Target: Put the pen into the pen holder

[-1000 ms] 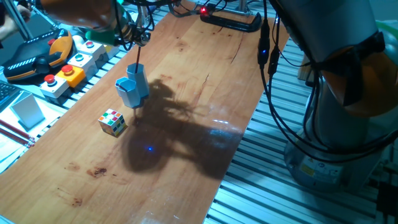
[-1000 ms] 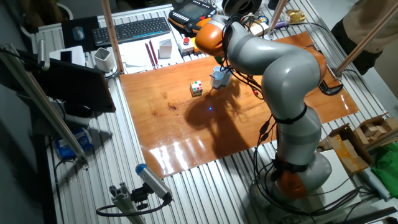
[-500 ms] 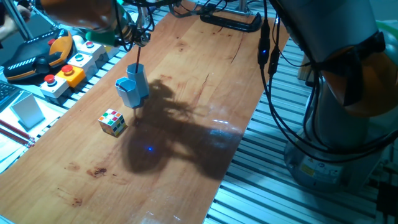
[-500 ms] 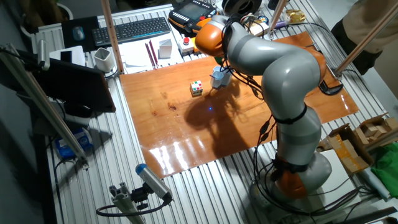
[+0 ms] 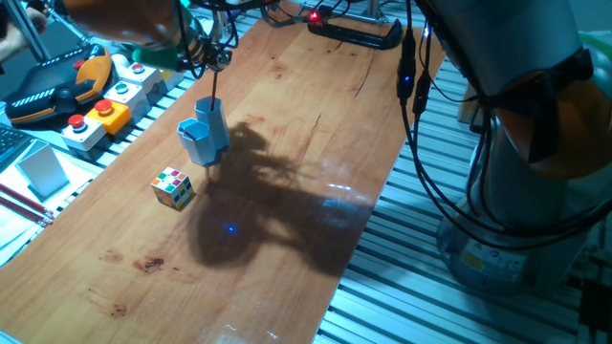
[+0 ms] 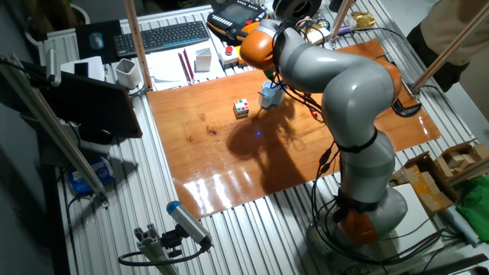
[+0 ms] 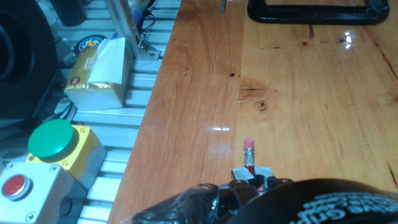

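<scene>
We hold pen (image 5: 211,88) upright in closed gripper (image 5: 212,59) | tip inside pen holder (image 5: 213,122) | risk: tilted release tips holder onto table (image 5: 287,143)

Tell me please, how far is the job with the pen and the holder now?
Done: the pen stands upright with its lower end inside the pen holder. In hand: the end effector is at the pen's top and grips it. Left: letting go and lifting clear of the holder.
</scene>
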Robot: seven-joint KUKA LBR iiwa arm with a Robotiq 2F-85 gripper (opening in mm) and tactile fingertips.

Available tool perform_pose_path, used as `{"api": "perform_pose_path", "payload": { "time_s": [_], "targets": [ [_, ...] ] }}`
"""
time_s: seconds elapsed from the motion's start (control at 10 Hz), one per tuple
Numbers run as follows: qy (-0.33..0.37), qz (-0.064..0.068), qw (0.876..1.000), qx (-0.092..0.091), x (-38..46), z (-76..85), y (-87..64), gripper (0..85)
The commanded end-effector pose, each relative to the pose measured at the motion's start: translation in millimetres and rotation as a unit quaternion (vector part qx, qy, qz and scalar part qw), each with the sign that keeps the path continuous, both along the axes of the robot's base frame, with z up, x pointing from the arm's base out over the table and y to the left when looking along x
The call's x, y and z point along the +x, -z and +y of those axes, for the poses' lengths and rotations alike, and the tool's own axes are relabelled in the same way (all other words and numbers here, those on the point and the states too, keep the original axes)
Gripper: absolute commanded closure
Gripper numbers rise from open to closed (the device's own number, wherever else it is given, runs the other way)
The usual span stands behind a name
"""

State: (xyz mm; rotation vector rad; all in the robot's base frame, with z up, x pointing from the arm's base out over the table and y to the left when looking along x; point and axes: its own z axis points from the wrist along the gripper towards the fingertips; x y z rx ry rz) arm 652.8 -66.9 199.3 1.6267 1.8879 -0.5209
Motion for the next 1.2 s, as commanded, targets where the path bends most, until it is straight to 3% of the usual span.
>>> {"api": "perform_pose_path", "payload": {
  "time_s": [0.0,0.4,0.8,0.9,1.0,1.1],
  "targets": [
    [0.001,0.001,1.000,-0.003,-0.2,0.4,-3.0,70.3],
    [0.006,0.007,1.000,0.014,-0.6,5.5,-14.4,67.3],
    [0.015,0.002,1.000,0.016,-2.5,12.3,-17.9,43.7],
    [0.013,0.004,1.000,0.017,-3.4,11.4,-23.0,43.0],
    [0.004,0.011,0.999,0.034,-5.0,7.3,-32.8,46.0],
    [-0.008,0.021,0.998,0.055,-6.0,2.3,-42.6,55.0]
  ]
}}
